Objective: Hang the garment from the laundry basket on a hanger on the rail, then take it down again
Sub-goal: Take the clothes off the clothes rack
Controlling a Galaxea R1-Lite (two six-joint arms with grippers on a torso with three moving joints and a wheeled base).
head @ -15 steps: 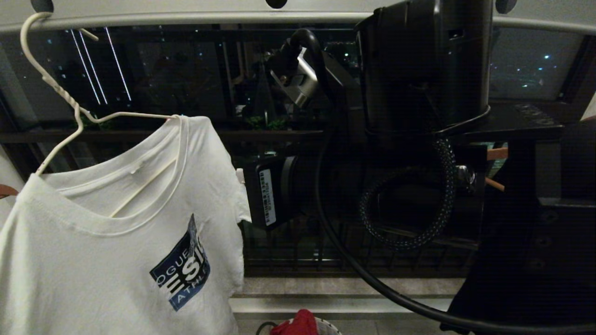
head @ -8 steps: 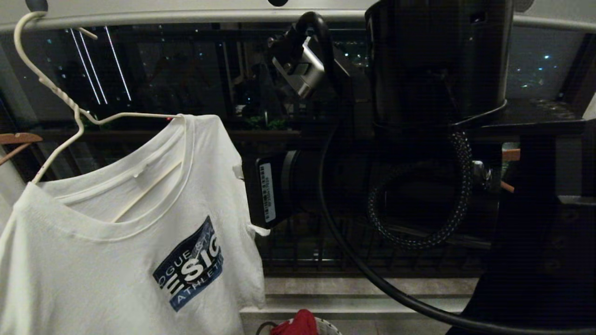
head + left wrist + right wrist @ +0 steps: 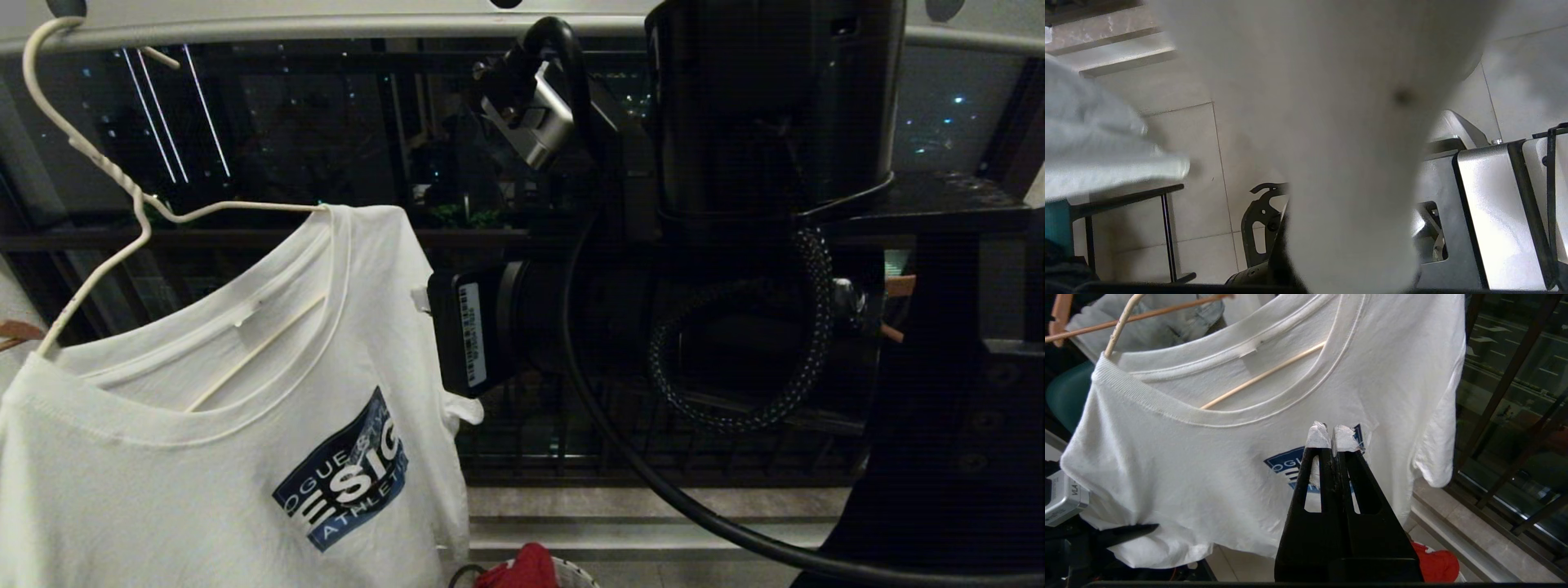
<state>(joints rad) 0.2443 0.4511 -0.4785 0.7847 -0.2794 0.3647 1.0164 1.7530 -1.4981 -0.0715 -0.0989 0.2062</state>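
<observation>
The hanger (image 3: 98, 163) hooks over the rail (image 3: 326, 28) at its left end, and the garment (image 3: 204, 457) hangs from it below the rail, its collar only partly over the wire. The left gripper is pressed together on a fold of the garment's white cloth (image 3: 1339, 143), which fills its wrist view. Further right, the right gripper (image 3: 1331, 435) hangs just in front of the garment's chest print (image 3: 1290, 465), fingers together and holding nothing.
</observation>
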